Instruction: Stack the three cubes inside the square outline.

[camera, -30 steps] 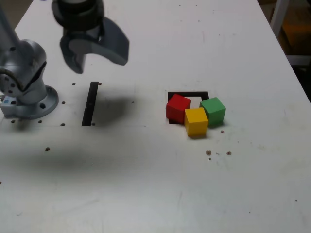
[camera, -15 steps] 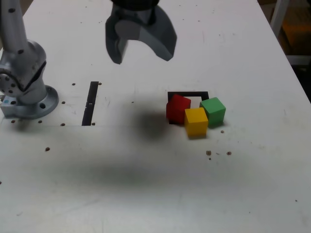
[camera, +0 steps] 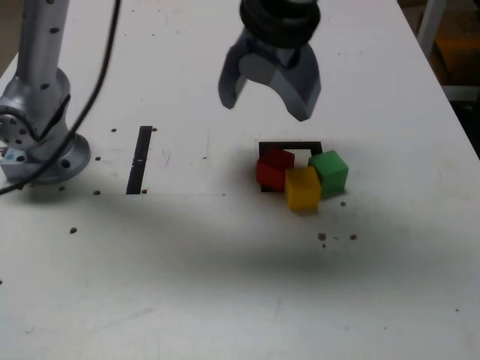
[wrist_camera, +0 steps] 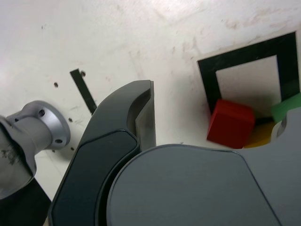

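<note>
The fingers (camera: 300, 88) stand spread wide with nothing between them, pointing down over the table. The gripper (camera: 270, 75) hangs above and beyond the cubes, its shadow falling around them. Behind it, the arm (camera: 43, 37) rises from its base at the exterior view's left. Below, the red cube (camera: 275, 169) covers the near-left part of the square outline (camera: 291, 145); the yellow cube (camera: 302, 188) sits nearer, and the green cube (camera: 329, 172) lies right.

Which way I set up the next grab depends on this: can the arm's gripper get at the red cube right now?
Probably yes: the gripper is open and nothing lies atop the red cube.
</note>
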